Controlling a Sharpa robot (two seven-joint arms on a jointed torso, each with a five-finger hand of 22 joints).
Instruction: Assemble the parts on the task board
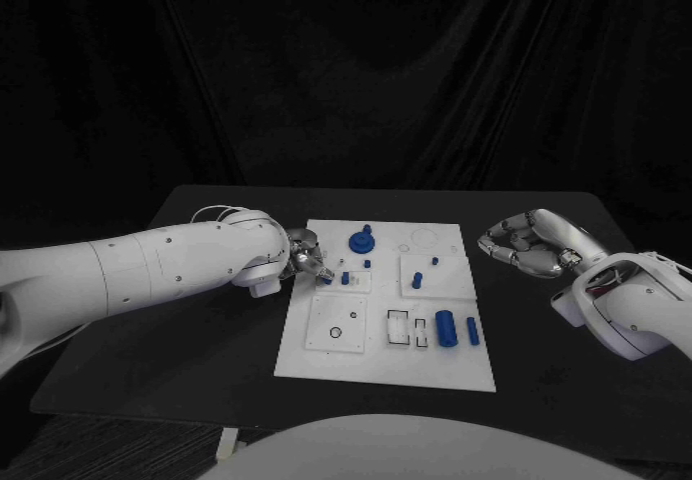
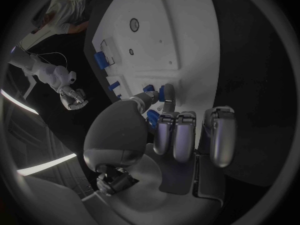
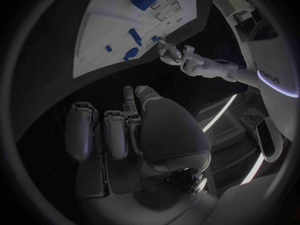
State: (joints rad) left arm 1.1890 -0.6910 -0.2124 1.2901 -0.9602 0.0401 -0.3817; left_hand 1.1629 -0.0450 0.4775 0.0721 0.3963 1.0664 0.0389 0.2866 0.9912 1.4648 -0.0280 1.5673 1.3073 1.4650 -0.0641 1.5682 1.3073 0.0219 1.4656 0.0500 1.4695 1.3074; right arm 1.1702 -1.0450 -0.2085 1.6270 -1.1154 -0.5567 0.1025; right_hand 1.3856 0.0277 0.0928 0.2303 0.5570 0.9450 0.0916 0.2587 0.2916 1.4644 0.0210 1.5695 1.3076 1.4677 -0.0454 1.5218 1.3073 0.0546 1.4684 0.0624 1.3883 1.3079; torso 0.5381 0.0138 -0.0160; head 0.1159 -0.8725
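Observation:
The white task board [image 1: 325, 355] lies mid-table. On it are a round blue part [image 1: 361, 240], small blue pegs [image 1: 417, 281], a blue cylinder [image 1: 446, 328] and a thin blue bar [image 1: 472, 331]. My left hand [image 1: 303, 255] is at the board's left edge. In the left wrist view its thumb and a fingertip [image 2: 169, 96] pinch a small blue part [image 2: 161, 91] on the board [image 2: 187, 35]. My right hand [image 1: 522, 243] hovers off the board's right edge with its fingers [image 3: 115, 130] curled in on nothing. The right wrist view shows the board [image 3: 100, 30] and the left hand [image 3: 169, 52] far off.
Empty cut-outs [image 1: 398, 324] and a round hole [image 1: 336, 332] mark the board's near half. The black table [image 1: 188, 350] extends on both sides of the board.

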